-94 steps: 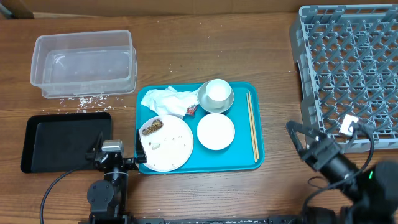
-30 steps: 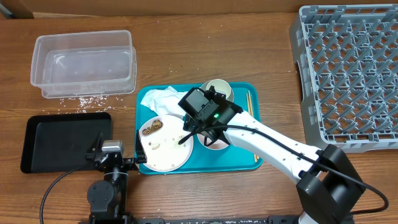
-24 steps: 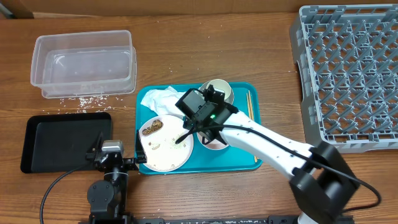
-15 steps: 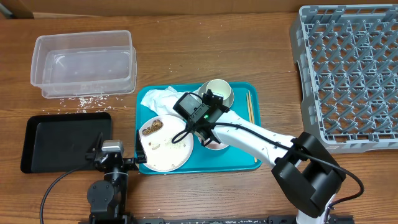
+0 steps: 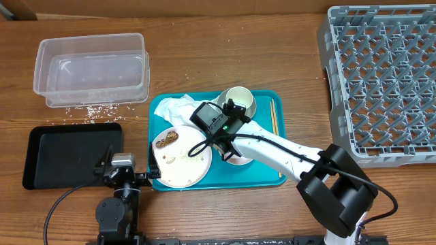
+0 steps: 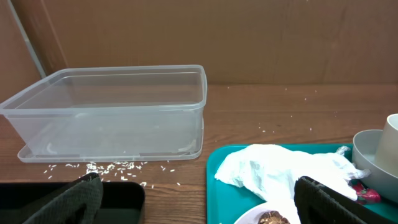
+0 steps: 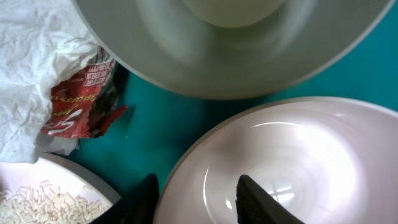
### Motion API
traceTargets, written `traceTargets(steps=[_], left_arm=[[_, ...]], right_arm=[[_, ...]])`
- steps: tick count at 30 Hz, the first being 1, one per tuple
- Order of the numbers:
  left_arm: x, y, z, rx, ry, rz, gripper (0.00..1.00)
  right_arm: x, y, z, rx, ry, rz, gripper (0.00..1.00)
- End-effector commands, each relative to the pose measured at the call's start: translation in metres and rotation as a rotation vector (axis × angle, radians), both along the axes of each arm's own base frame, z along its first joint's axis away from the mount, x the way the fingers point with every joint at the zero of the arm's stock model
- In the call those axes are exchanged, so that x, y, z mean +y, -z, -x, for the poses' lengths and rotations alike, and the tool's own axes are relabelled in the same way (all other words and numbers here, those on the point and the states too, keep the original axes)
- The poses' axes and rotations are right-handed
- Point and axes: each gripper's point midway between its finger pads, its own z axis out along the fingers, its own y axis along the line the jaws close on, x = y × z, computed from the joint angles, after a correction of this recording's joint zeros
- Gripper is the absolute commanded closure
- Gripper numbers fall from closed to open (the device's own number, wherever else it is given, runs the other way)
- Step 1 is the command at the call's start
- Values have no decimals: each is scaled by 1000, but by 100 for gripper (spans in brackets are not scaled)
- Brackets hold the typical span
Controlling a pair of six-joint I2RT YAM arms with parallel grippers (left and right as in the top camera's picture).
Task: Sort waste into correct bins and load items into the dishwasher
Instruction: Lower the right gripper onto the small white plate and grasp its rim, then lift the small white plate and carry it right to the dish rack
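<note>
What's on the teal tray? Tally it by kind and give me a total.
plate: 1
bowls, white bowl and grey bowl: 2
cup: 1
chopsticks: 1 pair
napkin: 1
wrapper: 1
food lump: 1
rice: loose grains, not counted
Total: 8

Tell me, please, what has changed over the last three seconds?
The right pincer swung leftward from beside the dish rack to the teal tray; open, it straddles the rim of the white shallow bowl. The left pincer, plate and napkin stayed put.
</note>
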Motion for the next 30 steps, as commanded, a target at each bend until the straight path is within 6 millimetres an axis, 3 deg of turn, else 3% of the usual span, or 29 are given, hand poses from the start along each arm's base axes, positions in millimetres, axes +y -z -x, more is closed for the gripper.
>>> traceTargets(steps=[1,18,22,30], left_arm=[[0,-1,0,-8,3,7,0],[0,-1,0,-8,3,7,0],[0,-1,0,-8,3,7,0],[0,-1,0,-8,3,7,0]], right_arm=[[2,9,7,13,-9,22,59],[-1,8,19,70,10,28,85],[1,-10,18,74,9,26,96],[4,-52,18,68,-12,4,96]])
